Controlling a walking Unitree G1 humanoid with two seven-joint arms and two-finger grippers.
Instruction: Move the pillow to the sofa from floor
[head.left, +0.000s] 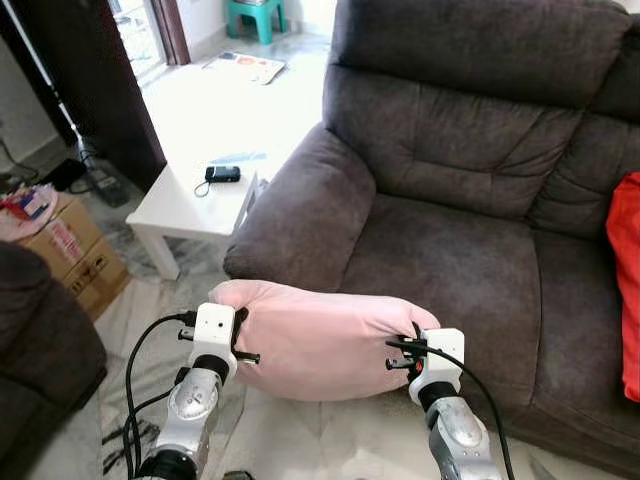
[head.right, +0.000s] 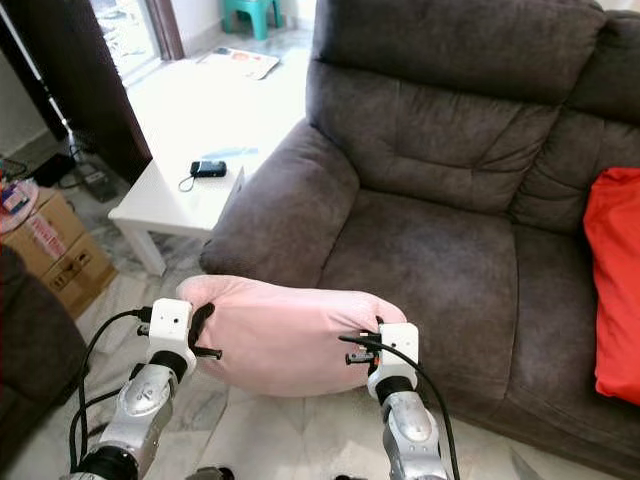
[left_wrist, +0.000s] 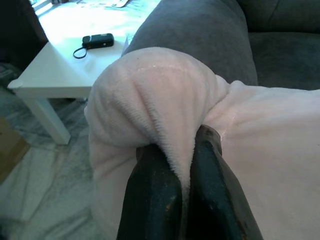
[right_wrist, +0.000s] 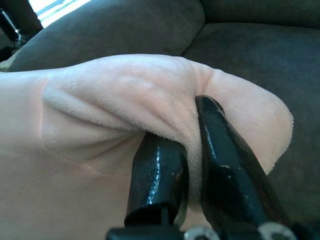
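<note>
Pink pillow (head.left: 320, 340) held up off the floor between both grippers, in front of the sofa's (head.left: 470, 200) near edge, level with the seat cushion front and just below the left armrest (head.left: 300, 205).

Left gripper (left_wrist: 186, 165) pinches the pillow's left end; wrist view shows both black fingers (left_wrist: 150, 200) clamped tight on a fold of pink plush. Right gripper (right_wrist: 192, 150) does the same at the pillow's right end, fingers (right_wrist: 157, 175) squeezed on a bunched corner of fabric. Pillow sags slightly in the middle between the two holds.

Sofa is dark grey-brown, plush, seat bare directly behind the pillow. Red cushion (head.right: 612, 290) sits on the seat at the far right.

White side table (head.left: 195, 195) stands just beside the armrest, to the robot's left. A small black device (head.left: 222, 174) with a cord lies on it. Cardboard box (head.left: 75, 255) on the floor further left, near the table. Part of a dark chair (head.left: 40, 340) at the left edge. Marbled pale floor (head.left: 300, 440) beneath the pillow. Teal stool (head.left: 255, 15) far back, past the table.
</note>
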